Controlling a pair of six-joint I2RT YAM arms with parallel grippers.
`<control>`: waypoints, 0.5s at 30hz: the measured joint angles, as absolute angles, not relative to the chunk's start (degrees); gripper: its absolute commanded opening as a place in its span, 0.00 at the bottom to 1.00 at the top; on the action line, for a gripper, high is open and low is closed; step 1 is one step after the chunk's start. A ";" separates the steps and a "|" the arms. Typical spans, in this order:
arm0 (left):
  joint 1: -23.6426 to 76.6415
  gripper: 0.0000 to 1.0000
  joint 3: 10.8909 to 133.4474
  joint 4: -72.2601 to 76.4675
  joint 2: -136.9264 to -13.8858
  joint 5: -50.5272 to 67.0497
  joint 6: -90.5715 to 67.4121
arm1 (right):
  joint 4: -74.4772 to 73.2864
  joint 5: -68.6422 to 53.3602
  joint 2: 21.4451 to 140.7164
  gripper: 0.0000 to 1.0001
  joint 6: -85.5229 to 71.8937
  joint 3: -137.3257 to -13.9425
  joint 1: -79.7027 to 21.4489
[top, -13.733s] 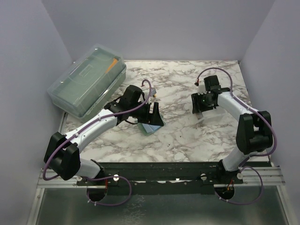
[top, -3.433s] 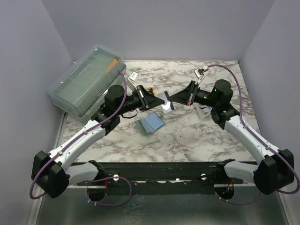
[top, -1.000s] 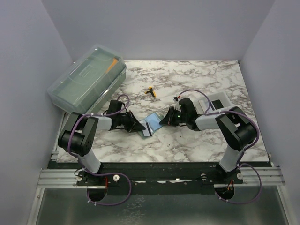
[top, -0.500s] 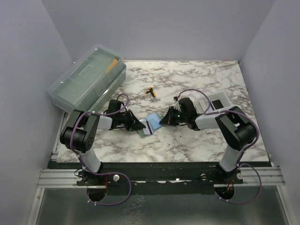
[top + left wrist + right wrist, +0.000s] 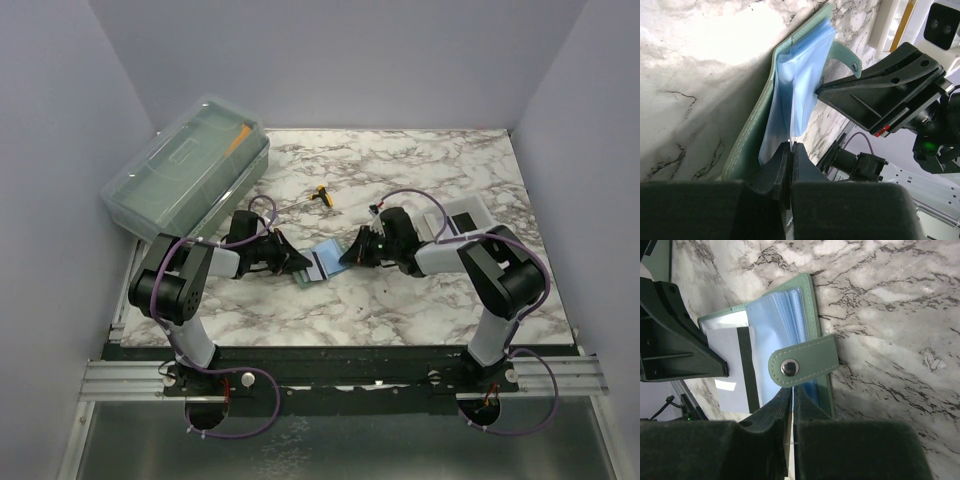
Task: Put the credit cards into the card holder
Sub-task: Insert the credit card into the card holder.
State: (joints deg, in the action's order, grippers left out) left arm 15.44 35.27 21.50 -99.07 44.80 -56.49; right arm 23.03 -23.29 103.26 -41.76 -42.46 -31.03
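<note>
The sage-green card holder (image 5: 327, 251) lies open on the marble between both grippers, its blue pockets (image 5: 785, 315) fanned and its snap strap (image 5: 805, 362) folded over. A pale credit card (image 5: 729, 357) with a dark stripe lies flat over the holder's left half. My left gripper (image 5: 303, 266) is shut on that card's outer edge. From the left wrist the card shows edge-on (image 5: 792, 115), running from the left gripper (image 5: 791, 146) into the pockets. My right gripper (image 5: 346, 258) is shut (image 5: 791, 390) on a thin pale leaf at the holder's near edge.
A big translucent lidded box (image 5: 185, 170) stands at the back left. A white shallow tray (image 5: 468, 216) sits behind the right arm. A small yellow-handled tool (image 5: 318, 194) lies behind the holder. Both arms lie low, folded close to the table.
The left gripper has crept right with the card, which now lies farther over the holder. The right gripper has moved in to the holder.
</note>
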 measured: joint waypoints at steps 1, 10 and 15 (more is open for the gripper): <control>15.44 0.00 35.11 21.89 -99.07 44.80 -56.42 | 22.98 -23.29 103.37 0.09 -41.74 -42.61 -31.03; 15.44 0.00 34.85 24.40 -100.55 44.82 -56.36 | 22.72 -23.33 104.36 0.09 -41.45 -43.99 -31.05; 15.44 0.00 34.85 25.87 -101.21 44.80 -57.01 | 22.55 -23.33 104.38 0.09 -41.06 -44.12 -31.05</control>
